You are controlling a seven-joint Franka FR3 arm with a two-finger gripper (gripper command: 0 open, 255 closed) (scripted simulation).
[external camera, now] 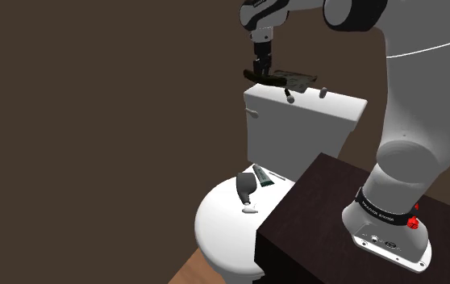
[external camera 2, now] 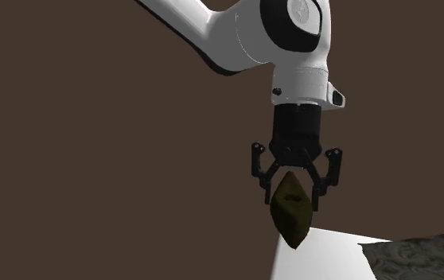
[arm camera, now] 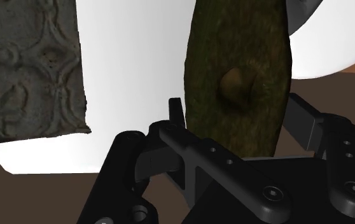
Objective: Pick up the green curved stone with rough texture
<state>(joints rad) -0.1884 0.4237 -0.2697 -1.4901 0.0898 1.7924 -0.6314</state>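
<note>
The olive-green, rough, curved stone (external camera 2: 292, 213) hangs lengthwise between the fingers of my black gripper (external camera 2: 294, 187), which is shut on it. In the shoulder view the gripper (external camera: 261, 68) holds the stone (external camera: 267, 78) just over the far end of the white toilet tank lid (external camera: 336, 101). In the wrist view the stone (arm camera: 240, 70) runs away from the hand, with one finger (arm camera: 176, 113) on each side pressing its flanks. A small knob stands out on the stone's face.
A dark, embossed flat slab (external camera: 301, 79) (arm camera: 30, 70) (external camera 2: 423, 258) lies on the tank lid beside the stone. The toilet's closed lid (external camera: 223, 214) carries a black curved object (external camera: 245, 187), a small tube (external camera: 262, 176) and a white piece (external camera: 250, 209). The dark stand (external camera: 328, 218) is near.
</note>
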